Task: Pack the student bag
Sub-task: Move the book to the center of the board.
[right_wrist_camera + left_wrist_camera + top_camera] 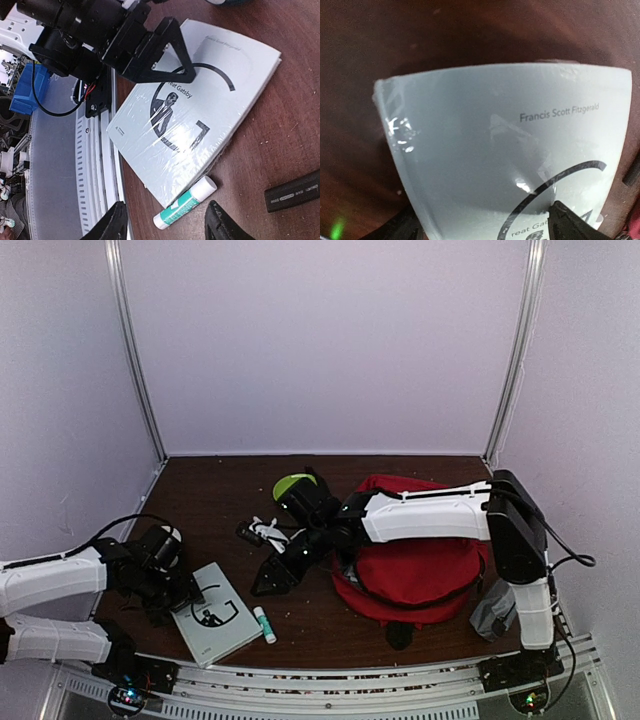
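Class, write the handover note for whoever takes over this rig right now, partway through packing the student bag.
Left gripper: open, fingers spread over the book.
Right gripper: open, hovering above the glue stick.
Student bag: lies on the right of the table, under the right arm.
Done: nothing visibly packed.
Left: book and glue stick lie outside the bag, as does the green object further back.

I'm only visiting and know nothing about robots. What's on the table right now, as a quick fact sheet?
Bag: red student bag, right of centre
Book: Great Gatsby paperback, front left
Glue stick: beside the book
Left fingers: open, over the book
Right fingers: open, empty, between bag and book
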`<control>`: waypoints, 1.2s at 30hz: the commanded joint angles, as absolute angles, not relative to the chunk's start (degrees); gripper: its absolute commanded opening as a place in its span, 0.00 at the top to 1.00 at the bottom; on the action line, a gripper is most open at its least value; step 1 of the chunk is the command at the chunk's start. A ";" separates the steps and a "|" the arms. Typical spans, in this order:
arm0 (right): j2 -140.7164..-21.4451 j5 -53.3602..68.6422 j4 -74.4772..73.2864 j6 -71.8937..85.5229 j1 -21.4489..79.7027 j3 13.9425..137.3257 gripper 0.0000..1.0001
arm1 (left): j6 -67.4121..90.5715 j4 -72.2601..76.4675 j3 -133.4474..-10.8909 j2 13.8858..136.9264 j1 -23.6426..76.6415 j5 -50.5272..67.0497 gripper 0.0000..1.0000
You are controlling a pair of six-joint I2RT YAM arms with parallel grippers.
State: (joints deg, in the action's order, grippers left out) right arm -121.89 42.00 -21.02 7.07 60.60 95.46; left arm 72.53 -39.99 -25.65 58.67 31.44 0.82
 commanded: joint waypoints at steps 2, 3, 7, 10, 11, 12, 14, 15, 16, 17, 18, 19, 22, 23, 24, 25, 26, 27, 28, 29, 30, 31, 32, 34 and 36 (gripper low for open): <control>-122.93 40.15 -19.45 10.91 60.86 95.67 0.47 | 63.87 -22.81 -25.92 68.57 32.22 3.82 0.12; -122.86 39.96 -19.72 10.58 60.61 95.41 0.47 | 63.90 -21.86 -26.22 69.56 32.39 4.25 0.12; -122.95 39.37 -21.95 10.38 58.67 95.28 0.47 | 64.64 -15.82 -26.36 73.14 33.76 6.18 0.15; -122.85 38.71 -22.66 10.93 57.17 94.68 0.47 | 64.66 -11.85 -27.14 76.01 35.31 7.64 0.18; -122.86 38.72 -23.07 11.00 56.85 94.51 0.47 | 64.42 -11.15 -27.80 76.84 36.09 7.62 0.18; -123.10 38.93 -24.35 10.80 56.49 94.85 0.46 | 64.32 -10.28 -28.38 77.87 36.90 7.63 0.19; -123.66 38.95 -28.14 10.05 56.13 96.59 0.45 | 64.68 -8.24 -29.30 79.66 38.30 8.40 0.20; -123.79 38.67 -29.64 9.87 56.01 97.47 0.45 | 65.10 -7.69 -29.67 80.50 38.97 9.00 0.21; -123.58 38.67 -30.24 9.86 55.92 97.28 0.44 | 65.65 -7.43 -30.04 81.18 39.66 9.12 0.21; -122.99 38.38 -30.08 10.24 55.82 96.35 0.44 | 65.98 -7.43 -30.27 81.60 40.30 9.20 0.21; -122.14 38.00 -29.37 10.81 55.91 94.70 0.44 | 66.12 -7.62 -30.46 81.86 41.01 9.01 0.20; -121.41 38.12 -28.53 11.45 55.86 93.13 0.43 | 66.30 -8.17 -30.55 81.98 41.39 8.90 0.20; -120.48 41.09 -29.76 12.34 55.76 90.64 0.43 | 65.83 -10.09 -30.43 81.98 41.65 9.61 0.19; -119.97 42.23 -29.70 12.86 55.66 89.24 0.44 | 65.65 -10.48 -30.16 81.55 41.72 10.07 0.18; -118.62 43.07 -28.51 13.56 55.57 87.26 0.45 | 65.53 -10.76 -29.53 80.97 41.87 10.37 0.18; -117.21 43.86 -26.78 14.14 55.60 84.87 0.47 | 65.38 -11.41 -29.19 80.30 42.07 10.60 0.18; -116.11 44.54 -24.94 14.49 55.67 82.99 0.49 | 65.14 -12.26 -28.85 79.55 42.26 10.74 0.18; -115.35 45.21 -24.39 14.72 55.69 81.45 0.51 | 64.90 -13.17 -28.57 78.83 42.36 10.85 0.18; -114.83 45.78 -24.26 14.72 55.72 80.51 0.52 | 64.46 -13.85 -28.16 77.94 42.44 11.03 0.18; -114.45 46.00 -24.27 14.50 55.67 79.87 0.53 | 64.00 -14.56 -27.87 77.08 42.45 11.21 0.18; -114.04 45.64 -24.34 14.28 55.67 79.29 0.54 | 63.52 -15.22 -27.60 76.29 42.46 11.43 0.18; -113.68 45.01 -24.27 14.10 55.69 78.88 0.54 | 63.26 -15.70 -27.33 75.57 42.45 11.54 0.18; -113.43 44.44 -24.07 14.12 55.68 78.46 0.53 | 63.08 -15.86 -27.07 75.05 42.51 11.73 0.18; -113.49 43.68 -23.68 15.12 55.76 78.21 0.49 | 62.77 -15.48 -26.57 74.19 42.45 12.22 0.18; -114.13 44.09 -23.15 16.42 55.94 78.44 0.46 | 62.69 -14.82 -26.26 73.89 42.50 12.70 0.18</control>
